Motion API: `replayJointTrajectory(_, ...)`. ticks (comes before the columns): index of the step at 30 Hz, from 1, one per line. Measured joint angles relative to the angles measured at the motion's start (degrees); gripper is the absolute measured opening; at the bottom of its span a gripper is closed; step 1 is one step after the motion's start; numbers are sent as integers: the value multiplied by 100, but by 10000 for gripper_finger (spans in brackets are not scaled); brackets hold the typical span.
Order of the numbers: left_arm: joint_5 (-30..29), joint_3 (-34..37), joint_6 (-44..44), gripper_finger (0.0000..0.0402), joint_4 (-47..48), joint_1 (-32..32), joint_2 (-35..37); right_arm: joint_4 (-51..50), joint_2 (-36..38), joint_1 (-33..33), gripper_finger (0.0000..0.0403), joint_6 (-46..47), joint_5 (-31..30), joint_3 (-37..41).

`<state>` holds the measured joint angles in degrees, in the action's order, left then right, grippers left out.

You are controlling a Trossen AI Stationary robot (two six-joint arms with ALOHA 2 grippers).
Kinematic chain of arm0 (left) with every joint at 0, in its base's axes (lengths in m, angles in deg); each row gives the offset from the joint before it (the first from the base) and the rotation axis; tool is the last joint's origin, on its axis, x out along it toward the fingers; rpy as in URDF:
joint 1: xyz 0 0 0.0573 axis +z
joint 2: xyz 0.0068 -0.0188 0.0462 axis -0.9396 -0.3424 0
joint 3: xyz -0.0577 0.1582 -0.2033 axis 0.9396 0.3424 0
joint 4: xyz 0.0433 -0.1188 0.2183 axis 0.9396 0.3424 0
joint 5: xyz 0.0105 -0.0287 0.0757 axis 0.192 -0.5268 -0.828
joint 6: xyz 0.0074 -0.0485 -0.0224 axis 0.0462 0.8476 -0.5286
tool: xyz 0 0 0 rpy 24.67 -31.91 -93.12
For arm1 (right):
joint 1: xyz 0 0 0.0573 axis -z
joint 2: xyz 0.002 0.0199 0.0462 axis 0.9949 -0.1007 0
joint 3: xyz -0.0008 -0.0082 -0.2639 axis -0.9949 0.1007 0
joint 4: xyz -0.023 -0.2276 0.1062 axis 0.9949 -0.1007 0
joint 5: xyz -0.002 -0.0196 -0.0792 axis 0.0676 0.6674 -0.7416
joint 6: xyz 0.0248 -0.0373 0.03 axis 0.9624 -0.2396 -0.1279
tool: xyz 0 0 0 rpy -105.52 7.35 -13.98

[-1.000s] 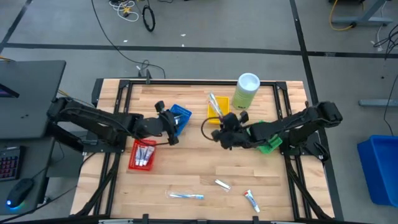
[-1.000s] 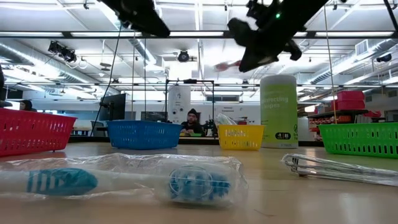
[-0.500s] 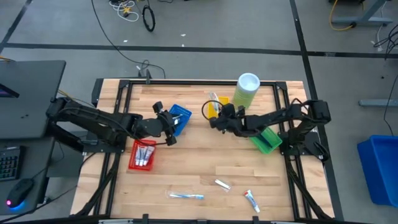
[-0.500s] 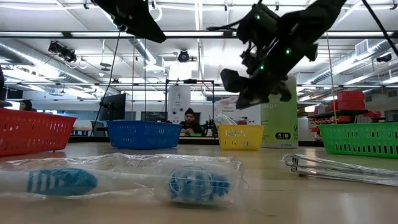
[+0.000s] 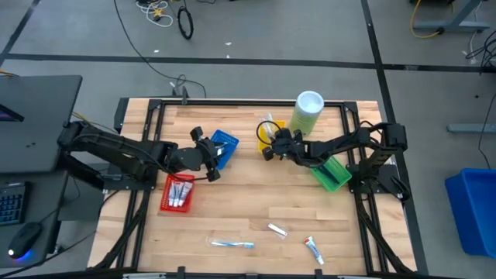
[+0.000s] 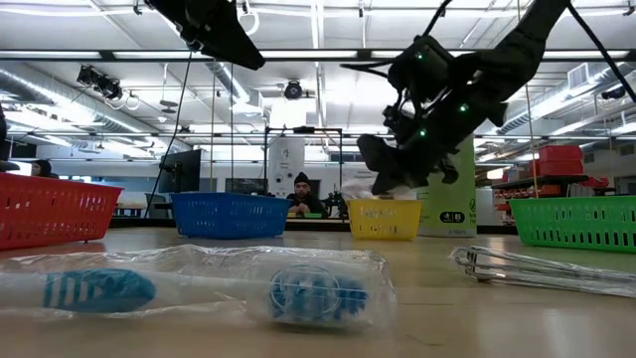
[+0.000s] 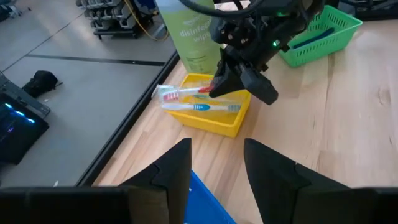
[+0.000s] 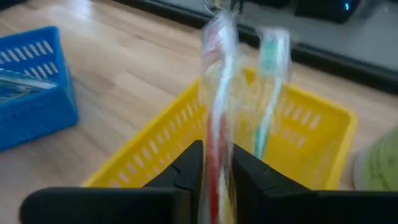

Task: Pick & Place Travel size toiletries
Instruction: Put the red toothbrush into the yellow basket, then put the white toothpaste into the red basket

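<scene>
Right pincer (image 5: 268,147) over the yellow tray (image 7: 214,112), opening to let go of a wrapped red toothbrush (image 8: 216,112). Brush long axis runs straight out from the fingers, far end over the tray's far rim, parallel to the teal toothbrush (image 8: 266,93) already lying in the tray. Left pincer (image 7: 214,171) hangs above the blue tray (image 5: 225,146), fingers parted, nothing held. Tubes in the red tray (image 5: 177,194). On the tabletop (image 5: 248,209) near the front edge: blue toothbrush (image 5: 232,244), small packet (image 5: 277,229), tube (image 5: 314,249), well apart.
</scene>
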<state>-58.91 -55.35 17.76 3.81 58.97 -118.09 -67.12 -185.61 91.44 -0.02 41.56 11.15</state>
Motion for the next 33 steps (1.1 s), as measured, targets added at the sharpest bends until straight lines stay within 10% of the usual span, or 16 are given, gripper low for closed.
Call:
replayJointTrajectory(15, 2, 0, 54, 155, 5, 0, 0, 669, 48, 143, 203, -786, -124, 0)
replayJointTrajectory(33, 676, -2, -173, 155, 34, 0, 0, 709, 859, -1345, 179, -1433, 896, -7)
